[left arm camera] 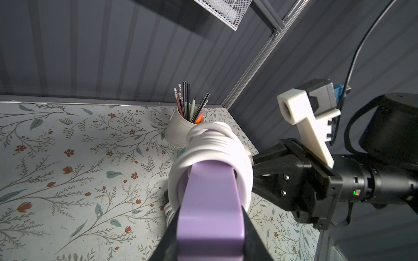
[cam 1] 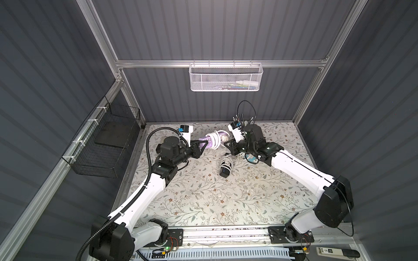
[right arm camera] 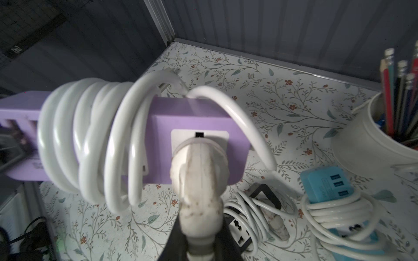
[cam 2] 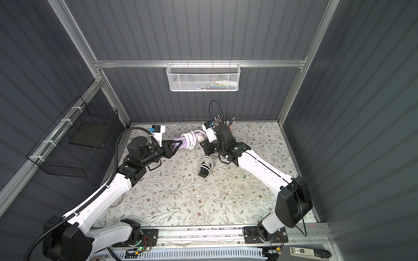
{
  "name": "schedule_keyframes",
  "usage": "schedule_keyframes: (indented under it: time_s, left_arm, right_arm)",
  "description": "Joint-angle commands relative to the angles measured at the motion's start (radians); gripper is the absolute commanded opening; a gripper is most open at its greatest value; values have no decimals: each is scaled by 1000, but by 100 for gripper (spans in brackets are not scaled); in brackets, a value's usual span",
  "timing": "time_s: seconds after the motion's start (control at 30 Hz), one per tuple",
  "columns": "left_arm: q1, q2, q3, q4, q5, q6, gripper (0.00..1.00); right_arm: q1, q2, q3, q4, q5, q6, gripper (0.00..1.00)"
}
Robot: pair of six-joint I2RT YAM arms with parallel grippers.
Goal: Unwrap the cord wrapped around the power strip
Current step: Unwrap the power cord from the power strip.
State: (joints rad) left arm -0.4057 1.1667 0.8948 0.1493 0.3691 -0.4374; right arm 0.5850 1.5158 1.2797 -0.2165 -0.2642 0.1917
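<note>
Inspecting the station finds the purple power strip (cam 1: 203, 138) held clear of the floral desk (cam 1: 203, 198), roughly level, on the left-arm side of the pencil cup (left arm camera: 181, 130) and near it. The left fingers (left arm camera: 253, 237) are closed on the strip's end farthest from the cup, one finger against each long side, as the left wrist view confirms. The white cord (right arm camera: 74, 140) is wound in several close turns around the middle of the strip; toward the cup the turns hang looser and wider, and one loop arcs free past the end of the body. The right fingers (right arm camera: 173, 239) are clamped on the white plug (right arm camera: 199, 178), which sits against the white socket face at the strip's cup-side end; whether its pins are seated cannot be told. A black power strip (cam 1: 225, 169), bound in its own white cord, lies on the desk near the cup, on the side toward the arm bases. A blue power strip (right arm camera: 328, 187), likewise bound in white cord, lies on the desk just beside the cup and shows in a top view only in part under the right arm. The cup stands upright against the rear edge of the desk, filled with pencils and pens.
</note>
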Motion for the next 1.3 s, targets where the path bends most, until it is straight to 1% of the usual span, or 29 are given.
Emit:
schedule_keyframes:
  time_s: [0.0,0.13,0.23,0.33,0.4,0.6,0.7,0.73,0.87,0.93,0.97,1.0,1.07,1.17,1.2,1.27]
  left_arm:
    - [23,-11,-14,0,-107,40,0]
    - [24,-15,-5,-11,-114,48,0]
    - [24,-17,-6,-13,-122,49,0]
    - [22,-10,-21,6,-130,36,0]
    - [22,-6,-29,24,-140,26,0]
    - [22,-3,-48,57,-175,23,0]
    - [22,-1,-54,63,-176,22,0]
    - [23,-3,-54,62,-178,23,0]
    - [22,-11,-52,47,-179,31,0]
    - [22,-14,-48,40,-181,37,0]
    - [22,-16,-49,39,-183,37,0]
    - [22,-16,-48,39,-184,38,0]
    - [22,-10,-49,42,-182,35,0]
    - [22,-5,-54,57,-180,25,0]
    - [22,-3,-54,61,-182,25,0]
    - [23,0,-55,68,-185,22,0]
  right_arm:
    - [-36,-72,-10,54,-118,33,0]
    - [-57,-80,-24,56,-120,33,0]
    - [-53,-81,-26,53,-84,29,0]
    - [13,-74,-3,34,58,-9,0]
    - [62,-58,24,18,127,-31,0]
    - [140,-24,73,2,229,-52,0]
    - [133,-30,66,7,206,-42,0]
    - [119,-38,58,11,177,-30,0]
    - [6,-93,-9,78,-4,54,0]
    - [-45,-113,-33,101,-61,85,0]
    - [-66,-123,-44,111,-121,94,0]
    - [-81,-129,-50,115,-141,101,0]
    - [-99,-132,-56,117,-158,101,0]
    - [-97,-129,-58,115,-162,101,0]
    - [-92,-130,-59,118,-155,102,0]
    - [-58,-129,-52,100,-96,77,0]
